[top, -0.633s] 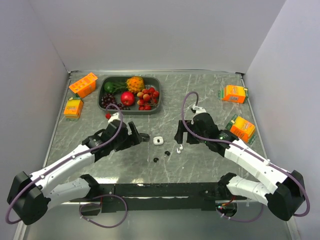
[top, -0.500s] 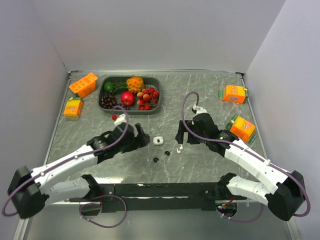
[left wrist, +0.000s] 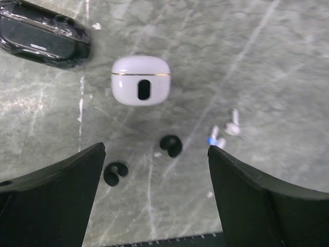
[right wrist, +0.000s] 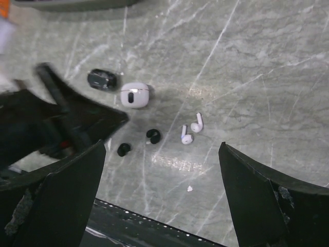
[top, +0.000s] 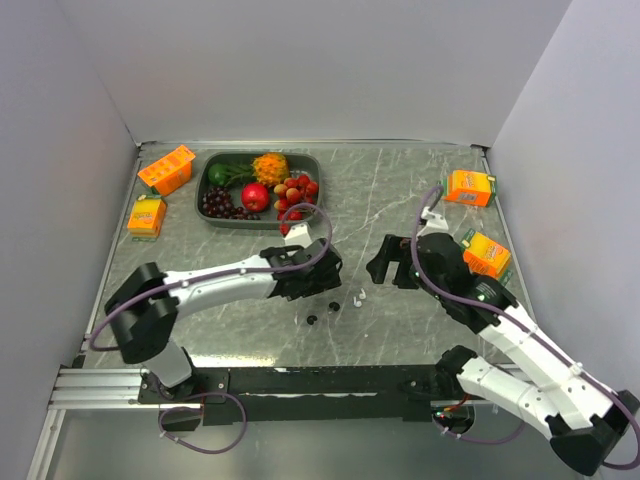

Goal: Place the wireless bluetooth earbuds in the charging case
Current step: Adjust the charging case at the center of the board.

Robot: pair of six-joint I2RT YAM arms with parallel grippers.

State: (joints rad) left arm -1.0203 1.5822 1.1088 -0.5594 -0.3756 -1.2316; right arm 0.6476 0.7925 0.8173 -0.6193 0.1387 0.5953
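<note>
Nearly lined up: loose earbuds just near of the left fingers

Both sets of fingers spread wide, holding nothing. Over the white charging case (left wrist: 141, 80), the left fingers (left wrist: 56, 200); just far-left of that case, the black charging case (left wrist: 43, 36). Four loose pieces on the surface (left wrist: 267, 62), none seated yet. Just near of the white case, in the gap between the left fingers, the black earbuds (left wrist: 170, 145), a little apart from each other. To their right, the white earbuds (right wrist: 190, 131), side by side, stems running roughly near-to-far. Off to the right, the right fingers (right wrist: 67, 195), with the white pair near-left of them and about centred in that wrist view. Probable split: black pair for the left arm, needing only a short shift toward the near side and a drop; white pair within similar reach of either arm.
</note>
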